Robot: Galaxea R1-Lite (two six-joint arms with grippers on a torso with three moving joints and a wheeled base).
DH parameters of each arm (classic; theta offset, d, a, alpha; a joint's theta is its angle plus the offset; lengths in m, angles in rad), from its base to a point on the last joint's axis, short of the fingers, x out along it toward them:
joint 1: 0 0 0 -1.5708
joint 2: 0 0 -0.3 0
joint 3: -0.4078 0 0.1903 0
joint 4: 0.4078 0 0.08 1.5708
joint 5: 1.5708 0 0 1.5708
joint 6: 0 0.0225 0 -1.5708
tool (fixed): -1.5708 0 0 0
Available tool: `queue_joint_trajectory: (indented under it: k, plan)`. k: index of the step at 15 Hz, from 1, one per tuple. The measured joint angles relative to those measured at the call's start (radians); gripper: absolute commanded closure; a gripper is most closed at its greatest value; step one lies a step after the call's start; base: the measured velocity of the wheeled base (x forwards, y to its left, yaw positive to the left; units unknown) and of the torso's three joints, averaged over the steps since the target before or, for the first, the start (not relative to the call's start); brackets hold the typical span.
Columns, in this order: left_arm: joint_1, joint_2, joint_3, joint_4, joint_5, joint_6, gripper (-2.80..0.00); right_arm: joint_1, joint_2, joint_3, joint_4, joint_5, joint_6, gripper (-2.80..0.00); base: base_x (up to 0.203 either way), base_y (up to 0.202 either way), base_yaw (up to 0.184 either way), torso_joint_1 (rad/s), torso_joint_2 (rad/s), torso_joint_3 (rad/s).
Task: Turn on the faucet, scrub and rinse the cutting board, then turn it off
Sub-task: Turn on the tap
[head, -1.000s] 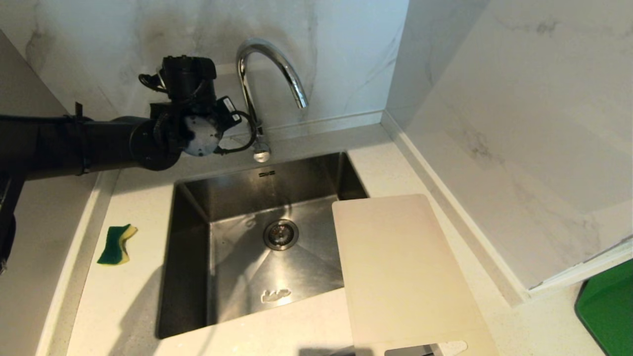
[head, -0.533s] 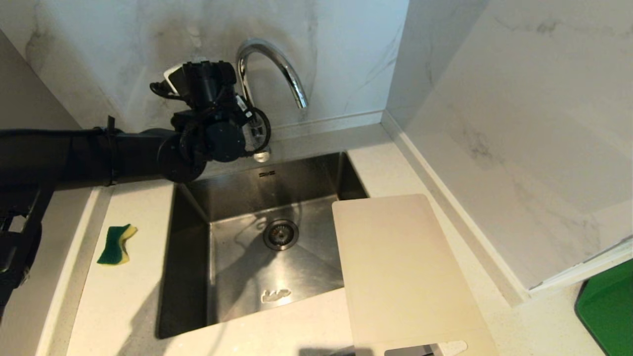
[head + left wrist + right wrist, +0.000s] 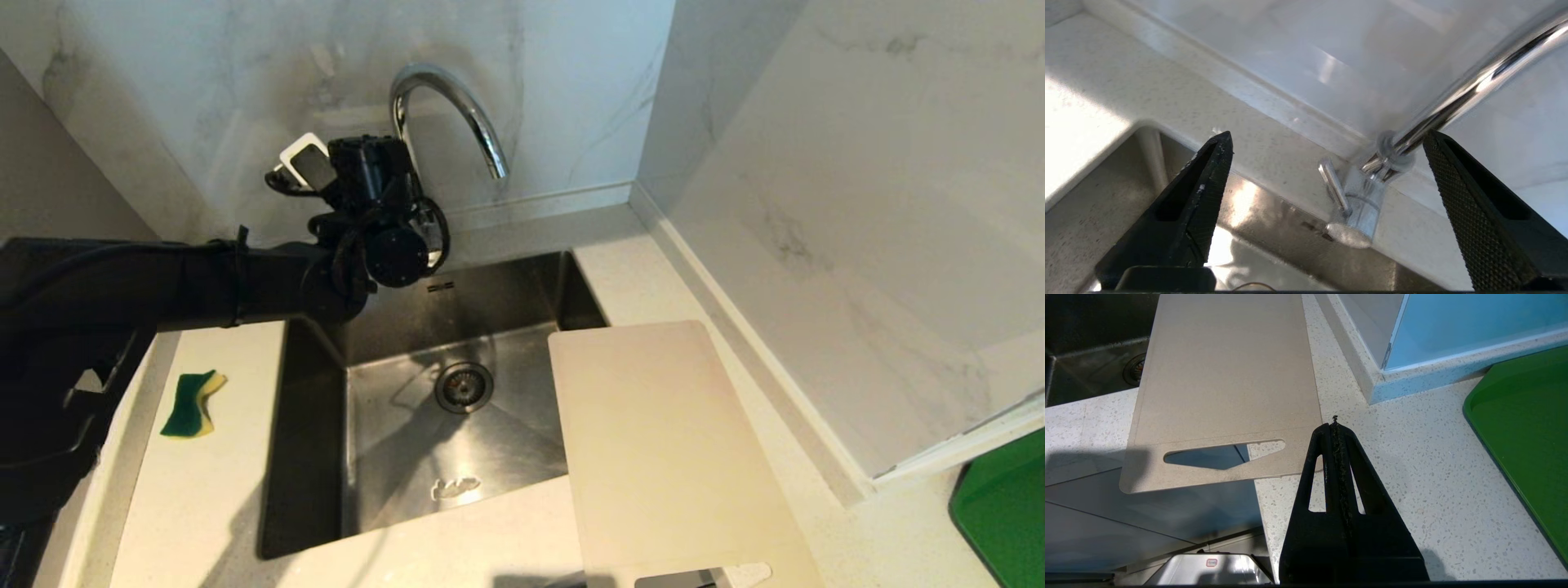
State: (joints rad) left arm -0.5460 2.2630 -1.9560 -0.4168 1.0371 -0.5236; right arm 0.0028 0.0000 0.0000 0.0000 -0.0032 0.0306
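The chrome faucet (image 3: 447,91) arches over the sink, and no water runs from its spout. My left wrist (image 3: 384,237) covers its base in the head view. In the left wrist view my left gripper (image 3: 1329,134) is open wide. The faucet's base (image 3: 1370,206) and thin side lever (image 3: 1333,185) lie ahead between the fingers (image 3: 1204,188), untouched. The beige cutting board (image 3: 661,441) lies flat over the sink's right edge and the counter. Beside the handle end of the cutting board (image 3: 1224,375), my right gripper (image 3: 1334,422) hangs shut and empty.
A green and yellow sponge (image 3: 193,402) lies on the counter left of the steel sink (image 3: 310,457). The drain (image 3: 463,386) sits mid-basin. A green tray (image 3: 1004,514) is at the far right. Marble walls close in behind and to the right.
My left arm has swung to the right and lower, and its wrist has turned. It now hides the faucet's base, which showed a second ago. The board and sponge have not moved.
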Motion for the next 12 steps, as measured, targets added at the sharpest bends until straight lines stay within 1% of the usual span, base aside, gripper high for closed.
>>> queue_joint_trajectory:
  k: [4,6,7,12]
  plan:
    - [0.004,0.033,-0.003,-0.004,0.009,-0.011,-2.80,0.000,0.000,0.000,0.000,0.001,0.000,0.00,0.000,0.000,0.000,0.000,0.00,0.000]
    - [0.005,0.039,-0.011,0.004,-0.012,-0.010,-2.80,0.000,0.000,0.000,0.000,0.000,0.000,0.00,0.000,0.000,0.000,0.000,0.00,0.000]
    - [0.005,0.042,-0.013,0.019,-0.025,-0.009,-2.80,0.000,0.000,0.000,0.000,0.000,0.000,0.00,0.000,0.000,0.000,0.000,0.00,0.000]
    - [0.017,0.047,-0.017,0.098,-0.027,-0.010,-2.80,0.000,0.000,0.000,0.000,0.000,0.000,0.00,0.000,0.000,0.000,0.000,0.00,0.000]
